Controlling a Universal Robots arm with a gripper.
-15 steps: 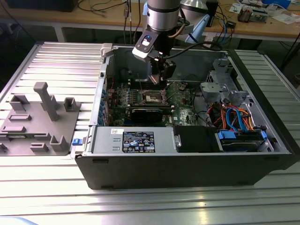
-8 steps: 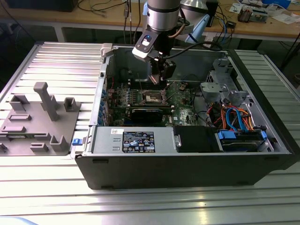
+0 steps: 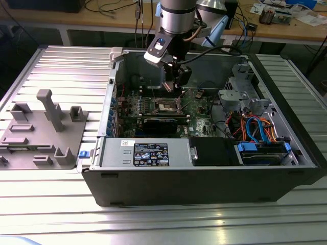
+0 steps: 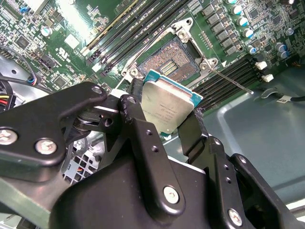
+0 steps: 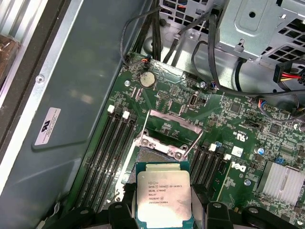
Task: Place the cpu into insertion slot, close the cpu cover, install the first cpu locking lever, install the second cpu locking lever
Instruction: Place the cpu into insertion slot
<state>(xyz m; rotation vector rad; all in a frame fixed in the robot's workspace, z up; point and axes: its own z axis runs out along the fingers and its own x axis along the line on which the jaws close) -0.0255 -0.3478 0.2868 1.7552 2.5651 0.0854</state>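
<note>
The cpu (image 4: 167, 107) is clamped by its edges between the jaws of the gripper (image 4: 167, 114) and held just above the open slot (image 4: 174, 59), not yet seated. The cover (image 5: 162, 147) is seen raised at the slot's edge.

Bright, even overhead light in the exterior view, and the ribbed tabletop (image 3: 153, 224) around the computer case (image 3: 204, 186) throws back pale streaky glare. Inside the computer case it's dimmer, motherboard (image 3: 198, 113) half in shade. Both wrist views are sharp on the cpu (image 5: 164, 193), whose metal top has a soft sheen; the black hand (image 4: 167, 112) reads dark, just small glints on its screws.
</note>
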